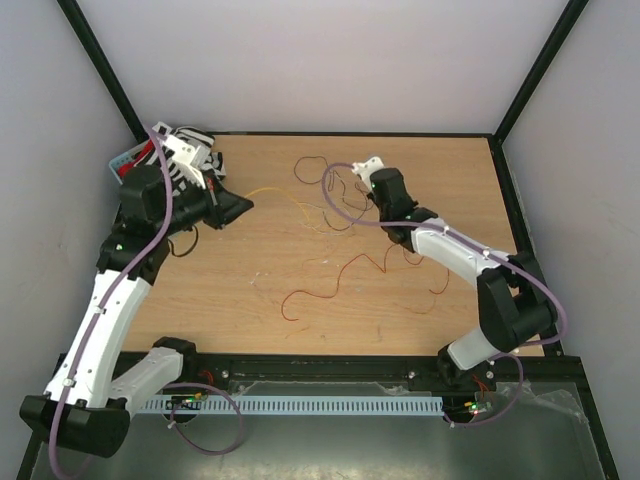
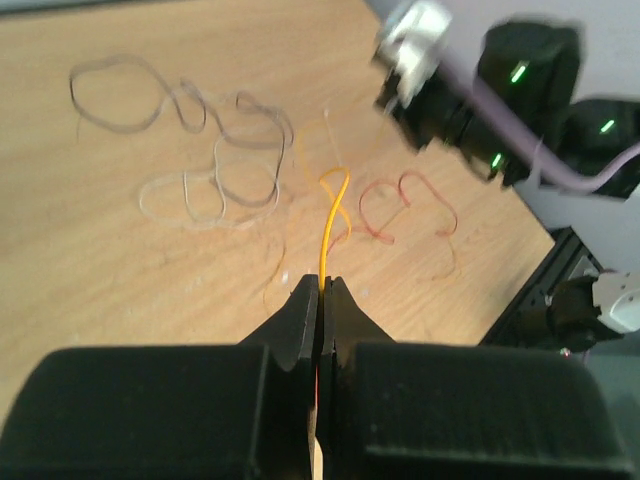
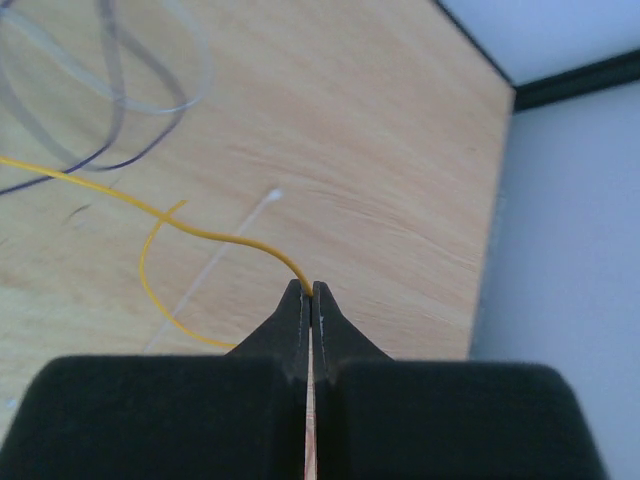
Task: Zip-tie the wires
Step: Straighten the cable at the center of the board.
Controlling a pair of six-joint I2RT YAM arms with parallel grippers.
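Note:
My left gripper is shut on an orange wire, which runs right across the table. My right gripper is shut on an orange wire at its tip. I cannot tell whether it is the same strand. The right wrist sits at the far middle-right and hides its fingertips in the top view. The zip tie, a pale straight strip, lies flat on the wood just beyond the right gripper. Dark brown wires, pale wire and red wires lie loose.
A light blue bin stands at the far left behind the left arm. Black frame posts and pale walls close in the wooden table. A slotted white cable duct runs along the near edge. A purple arm cable loops over the wires.

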